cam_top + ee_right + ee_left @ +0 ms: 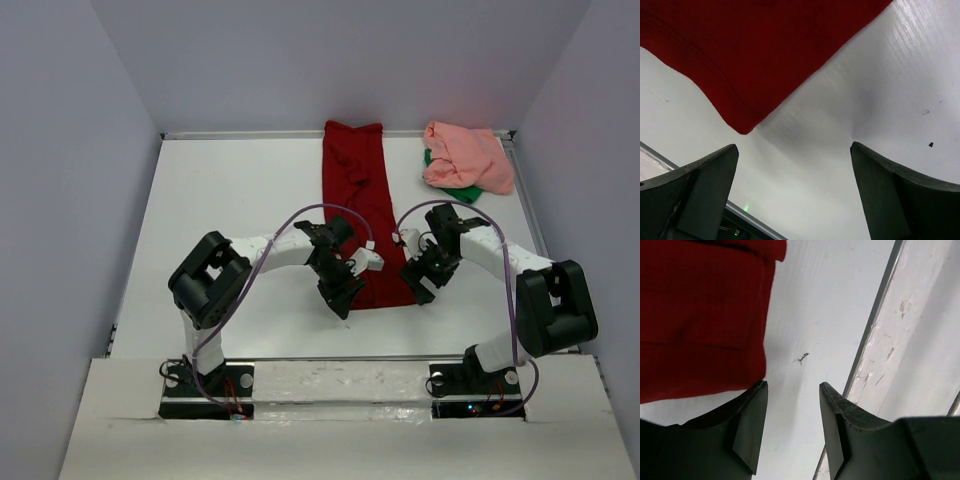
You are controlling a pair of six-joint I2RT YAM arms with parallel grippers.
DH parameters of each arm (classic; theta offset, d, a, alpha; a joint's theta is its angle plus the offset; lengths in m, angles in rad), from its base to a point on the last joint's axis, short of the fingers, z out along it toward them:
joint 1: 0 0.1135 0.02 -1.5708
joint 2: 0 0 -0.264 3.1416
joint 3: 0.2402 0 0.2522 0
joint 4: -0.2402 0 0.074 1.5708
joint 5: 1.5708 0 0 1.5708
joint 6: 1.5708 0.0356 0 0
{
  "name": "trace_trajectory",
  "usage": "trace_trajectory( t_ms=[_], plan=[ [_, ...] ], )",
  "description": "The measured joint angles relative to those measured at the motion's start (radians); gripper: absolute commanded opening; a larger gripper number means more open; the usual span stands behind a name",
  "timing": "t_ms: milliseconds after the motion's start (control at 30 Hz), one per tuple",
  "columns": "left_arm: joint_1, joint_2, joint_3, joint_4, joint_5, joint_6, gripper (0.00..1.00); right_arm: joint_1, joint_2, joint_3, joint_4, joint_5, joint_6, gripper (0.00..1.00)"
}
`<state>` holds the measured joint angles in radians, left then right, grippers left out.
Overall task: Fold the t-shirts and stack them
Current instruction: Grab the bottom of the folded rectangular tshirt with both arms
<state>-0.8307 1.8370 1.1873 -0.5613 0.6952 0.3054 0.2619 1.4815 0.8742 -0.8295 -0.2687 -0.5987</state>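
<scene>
The white table [230, 190] is walled in on three sides, and most of it lies bare around my work. The dark red t-shirt [365, 190] is the biggest thing on it. It is folded into a long narrow strip running from the far edge down the middle, with its near hem between my two arms. I judge it lies lengthwise like that so each arm can take one near corner and fold the hem away from me.

The salmon pink t-shirt [465, 155] sits crumpled in the far right corner on top of the green fabric [462, 193], well apart from the strip and out of the way.

The right gripper [795, 147] hangs over the hem's right corner with its fingers spread wide and nothing in them. The left gripper [792, 385] is parted moderately and also has hold of nothing; the cloth's corner lies just beside its left finger [747, 425], not between the two.

The metal rail [880, 340] at the near edge runs close by the left fingers, so I'd watch it. A small dark scuff [801, 358] marks the table there.
</scene>
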Motion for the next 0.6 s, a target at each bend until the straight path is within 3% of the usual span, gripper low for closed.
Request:
trace_trajectory(
  t_ms=[467,600],
  plan=[
    [-0.036,-0.001,-0.001,0.022,-0.075,-0.019,0.53,0.0,0.0,0.01,-0.001,0.011,-0.008,1.0],
    [-0.031,-0.032,-0.015,0.021,-0.095,-0.026,0.45,0.0,0.0,0.01,0.0,0.017,-0.011,1.0]
  ],
)
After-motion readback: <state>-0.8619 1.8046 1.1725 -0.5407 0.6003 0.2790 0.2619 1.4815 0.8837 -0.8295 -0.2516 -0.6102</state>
